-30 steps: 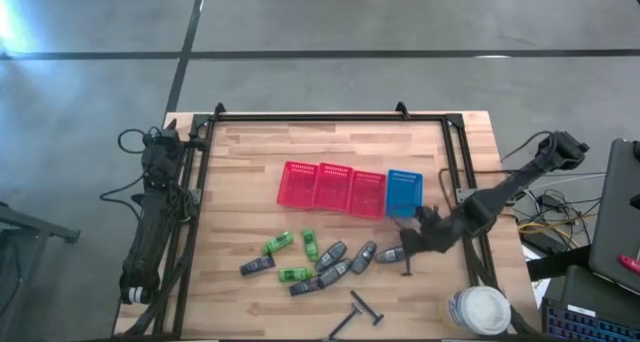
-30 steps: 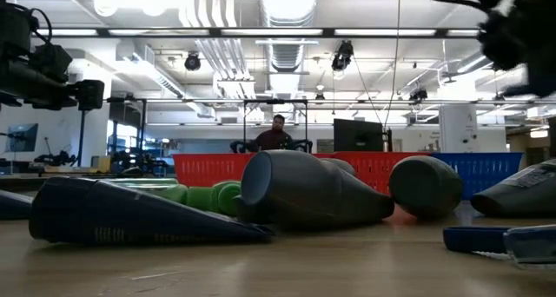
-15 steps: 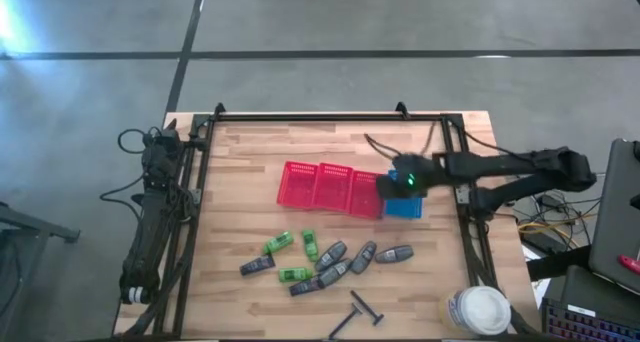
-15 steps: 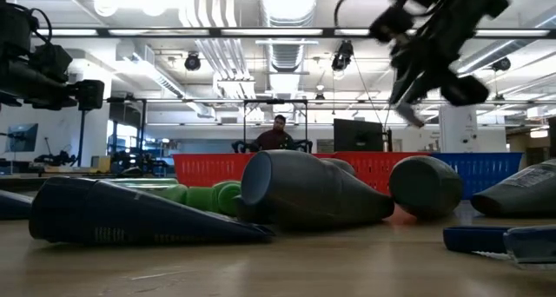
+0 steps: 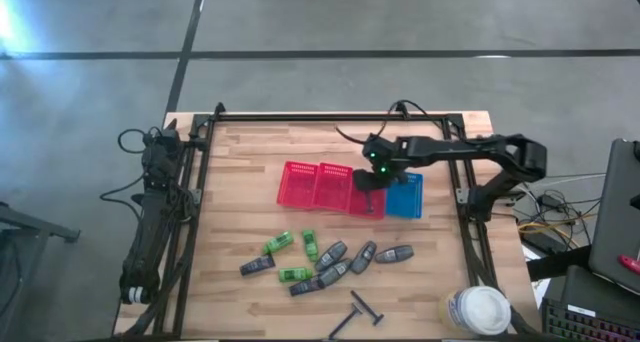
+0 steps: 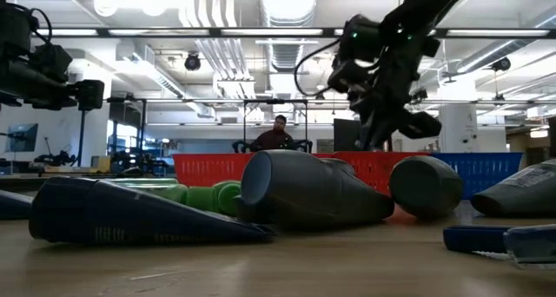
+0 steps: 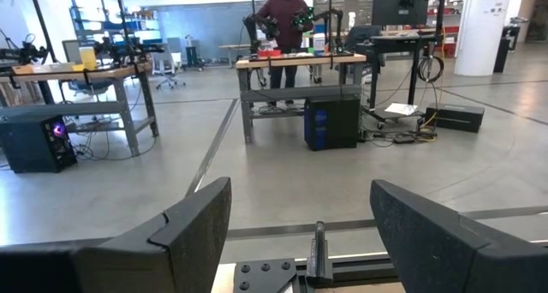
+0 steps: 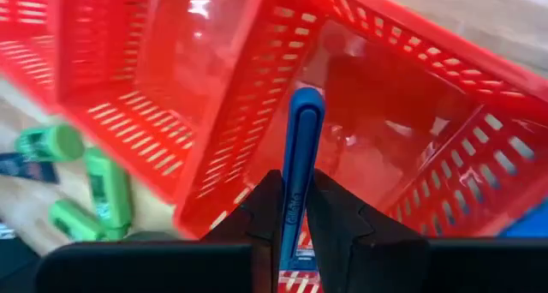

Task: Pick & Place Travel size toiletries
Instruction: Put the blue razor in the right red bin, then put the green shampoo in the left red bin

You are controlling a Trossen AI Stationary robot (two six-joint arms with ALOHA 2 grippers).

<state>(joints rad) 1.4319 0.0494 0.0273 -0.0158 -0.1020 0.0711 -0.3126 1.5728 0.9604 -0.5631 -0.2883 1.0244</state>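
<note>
**Right gripper with a razor over the red baskets**

So the right gripper (image 5: 372, 187) is reached out over the row of mesh baskets, hanging above the rightmost red mesh basket (image 5: 368, 194), right next to the blue mesh basket (image 5: 405, 195). Its fingers are clamped on a thin razor with a blue handle (image 8: 297, 169), and in the right wrist view that handle sticks straight out between the two dark fingers, pointing down into the red basket. From table height the gripper's fingertips are at about the level of the basket rims.

Everything else is lying loose on the light wooden table (image 5: 250, 172), on the near side of the baskets. Three bright green little bottles (image 5: 278, 244) sit toward the left of the pile, with the dark grey oblong tubes (image 5: 333, 252) scattered beside and to the right of them, the rightmost one (image 5: 393, 254) a bit apart. Nearer still, two thin black T-shaped razors (image 5: 366, 308) lie close to the table's near edge. A large white round-lidded container (image 5: 480, 309) stands at the near right corner.

The left gripper (image 7: 300, 233) is parked off the left edge of the table, fingers spread wide apart, looking out at the room, where a person (image 7: 287, 10) stands at a workbench.
</note>
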